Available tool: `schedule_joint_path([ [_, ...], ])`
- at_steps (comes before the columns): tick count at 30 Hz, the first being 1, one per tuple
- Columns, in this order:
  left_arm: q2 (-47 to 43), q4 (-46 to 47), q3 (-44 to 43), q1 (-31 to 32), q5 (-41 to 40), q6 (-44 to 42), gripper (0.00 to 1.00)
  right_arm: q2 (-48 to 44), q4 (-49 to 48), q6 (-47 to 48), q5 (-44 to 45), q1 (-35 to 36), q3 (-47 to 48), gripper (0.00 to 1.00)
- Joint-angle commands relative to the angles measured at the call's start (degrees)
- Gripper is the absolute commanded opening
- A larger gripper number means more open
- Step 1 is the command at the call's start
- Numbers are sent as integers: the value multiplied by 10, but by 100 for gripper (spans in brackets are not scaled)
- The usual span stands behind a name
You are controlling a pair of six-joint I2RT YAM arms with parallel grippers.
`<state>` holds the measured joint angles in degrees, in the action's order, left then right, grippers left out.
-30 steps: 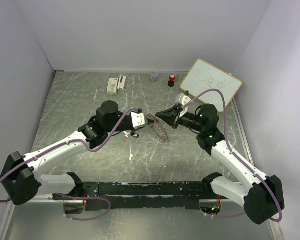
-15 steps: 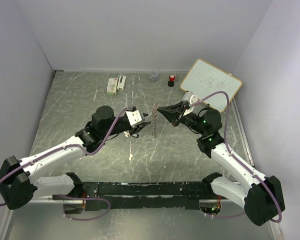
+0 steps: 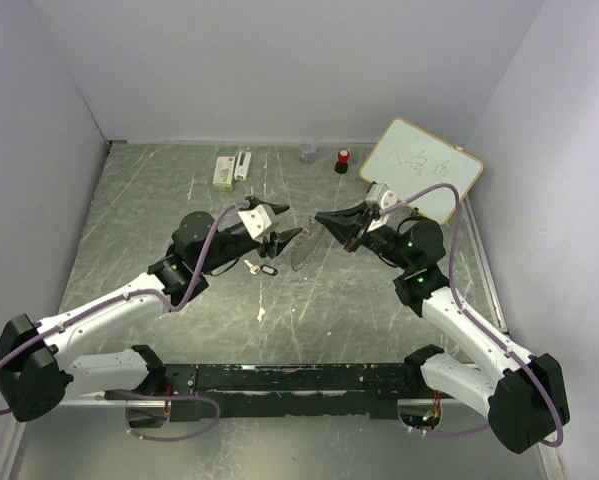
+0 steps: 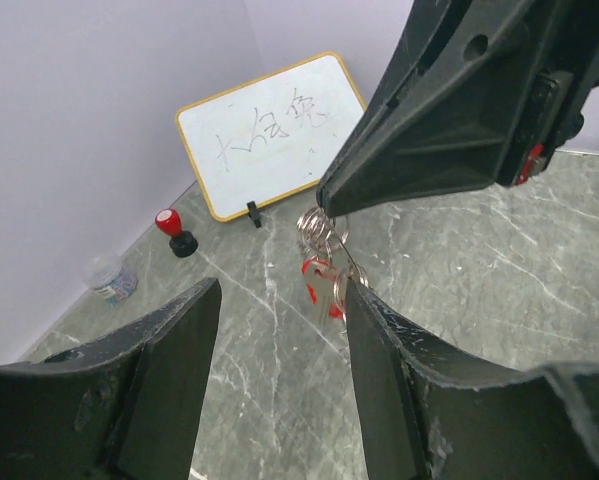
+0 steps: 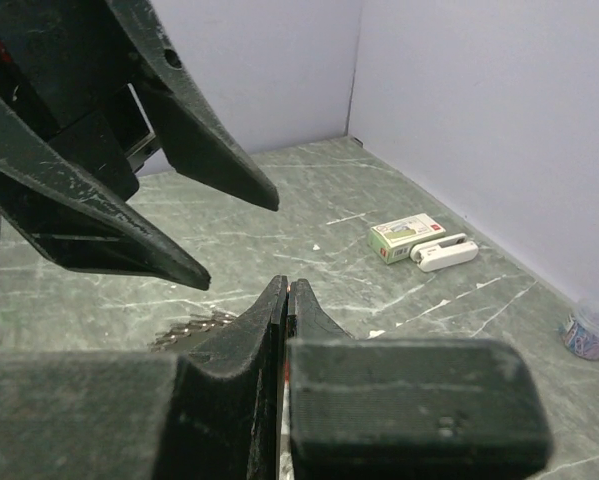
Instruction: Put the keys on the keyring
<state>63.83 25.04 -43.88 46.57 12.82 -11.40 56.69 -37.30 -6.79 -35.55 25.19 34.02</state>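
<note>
**Enclosure and tabletop: fixed surroundings**

Walls: back wall [image 3: 299, 70], left wall [image 3: 29, 200] and right wall [image 3: 559, 200], all plain, pale lilac-white, windowless. 
Table [image 3: 149, 220]: grey-green marbled top with white veins, evenly lit with soft shadows. 
Black rail [image 3: 289, 378]: runs along the near edge. 
Whiteboard [image 3: 421, 170]: wood-framed, handwritten marks, propped at the rear right. 
Along the back edge: small box [image 3: 222, 172], white stapler [image 3: 243, 164] just beside it, clear cup [image 3: 307, 152], red-topped black cylinder [image 3: 342, 160].
</note>
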Motion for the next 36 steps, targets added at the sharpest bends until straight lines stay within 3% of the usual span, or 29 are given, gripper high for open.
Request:
schedule_joint_path([
  [1, 30, 22, -46, -11, 51, 17, 63, -16, -14, 21, -10, -1, -6, 0],
  [19, 91, 15, -79, -29, 147, 30, 56, -22, -4, 38, -38, -1, -7, 0],
  [23, 93, 25, -77, -33, 161, 33, 46, -21, -5, 39, -43, -1, -8, 0],
  [28, 102, 19, -85, -36, 181, 34, 25, -22, -7, 40, -45, -1, -8, 0],
  [36, 112, 20, -91, -38, 207, 39, 24, -21, -6, 41, -49, -1, -8, 0],
])
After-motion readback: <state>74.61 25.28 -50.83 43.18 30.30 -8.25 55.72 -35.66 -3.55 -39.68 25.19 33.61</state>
